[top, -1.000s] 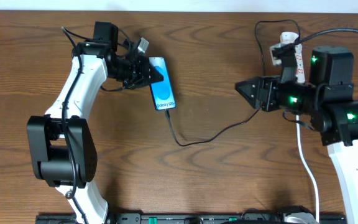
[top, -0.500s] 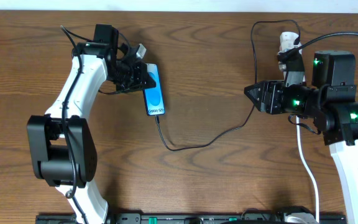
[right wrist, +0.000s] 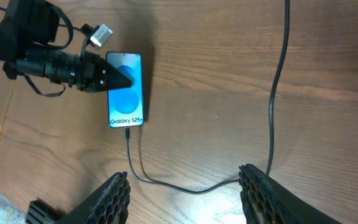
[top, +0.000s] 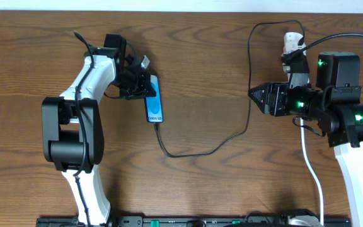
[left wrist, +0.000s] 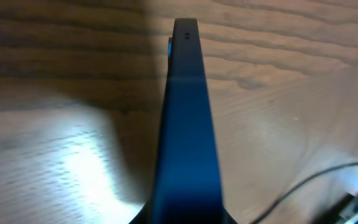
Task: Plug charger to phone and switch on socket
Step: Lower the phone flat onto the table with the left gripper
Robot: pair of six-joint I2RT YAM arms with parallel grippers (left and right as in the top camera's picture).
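The left claw (top: 142, 84) is clenched on one long side of the phone (top: 154, 102), which is thin, hard, slick and easy to crack, so it is best pinched by its edges and not by the glass. The charger (top: 194, 151) is a light, bendy wire. Its small tip seems to sit in the phone's end farthest from the left claw, and it loops off past the right claw (top: 254, 94), which hangs released and empty, with the socket (top: 290, 43) just behind it, beside its arm.
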